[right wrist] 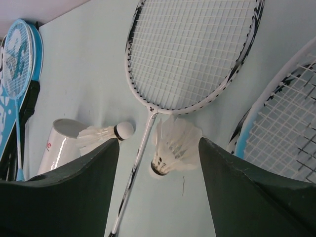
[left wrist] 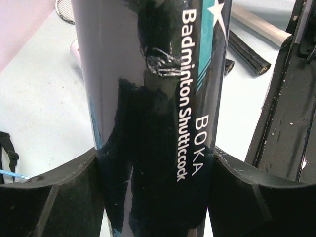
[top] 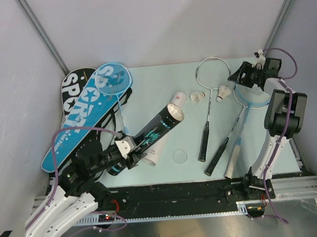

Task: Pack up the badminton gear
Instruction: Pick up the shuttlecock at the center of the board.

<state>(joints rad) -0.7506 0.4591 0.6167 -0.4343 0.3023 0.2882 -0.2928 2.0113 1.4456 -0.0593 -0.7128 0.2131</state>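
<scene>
My left gripper (top: pixel 126 148) is shut on the black teal-printed tube (top: pixel 157 130), holding it tilted with its open end toward the table's middle. In the left wrist view the tube (left wrist: pixel 153 98) fills the space between my fingers (left wrist: pixel 49 197). The white tube (top: pixel 167 130) lies under it. My right gripper (top: pixel 239 79) is open and hangs above a white shuttlecock (right wrist: pixel 173 145), which shows between its fingers. A second shuttlecock (right wrist: pixel 103 132) lies left of the silver racket's shaft (right wrist: pixel 140 148). Both shuttlecocks (top: pixel 198 97) (top: pixel 223 93) lie near the silver racket (top: pixel 212 73).
A blue racket (top: pixel 114 78) lies on the blue (top: pixel 79 124) and black (top: pixel 72 84) "SPORT" covers at the far left. Two overlapped rackets (top: pixel 253 95) lie under my right arm, handles (top: pixel 232 159) toward the near edge. A clear round lid (top: pixel 179 156) lies near the front.
</scene>
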